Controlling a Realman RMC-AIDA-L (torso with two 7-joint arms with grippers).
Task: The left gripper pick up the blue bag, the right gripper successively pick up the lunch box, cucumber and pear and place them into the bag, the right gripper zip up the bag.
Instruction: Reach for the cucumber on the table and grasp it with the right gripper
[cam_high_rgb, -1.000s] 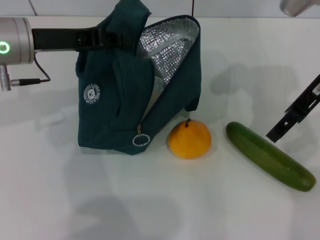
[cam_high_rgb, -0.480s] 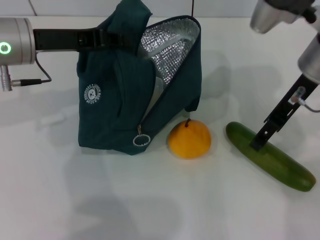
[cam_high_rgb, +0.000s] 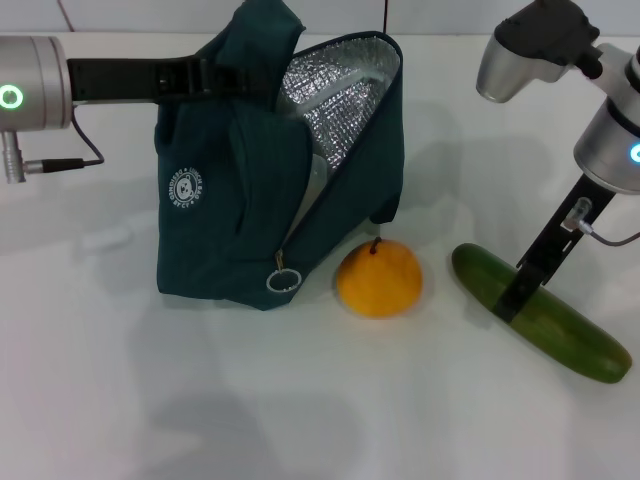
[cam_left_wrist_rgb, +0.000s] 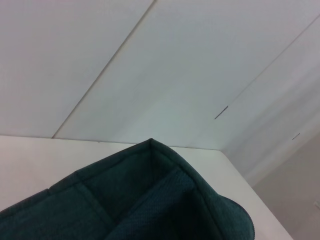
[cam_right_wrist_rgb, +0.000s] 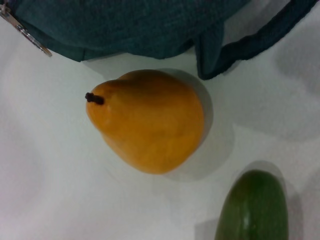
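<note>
The blue bag (cam_high_rgb: 240, 190) stands upright at the middle left, its foil-lined mouth open toward the right. My left gripper (cam_high_rgb: 215, 76) comes in from the left and is shut on the bag's top; the left wrist view shows mostly white wall and table, with bag fabric (cam_left_wrist_rgb: 150, 200) along the bottom. A pale clear edge that looks like the lunch box (cam_high_rgb: 314, 178) shows inside the mouth. The pear (cam_high_rgb: 378, 278) sits just right of the bag, also in the right wrist view (cam_right_wrist_rgb: 147, 120). Right of it lies the cucumber (cam_high_rgb: 560, 330), slanting. My right gripper (cam_high_rgb: 508, 303) is down at the cucumber's left half.
The metal ring zipper pull (cam_high_rgb: 283, 280) hangs at the bag's lower front corner. The cucumber's end (cam_right_wrist_rgb: 252, 207) lies close to the pear.
My right arm has come in from the right edge and dropped, its gripper moving left from beside the cucumber onto it. Bag, pear, cucumber and left arm have stayed put.
</note>
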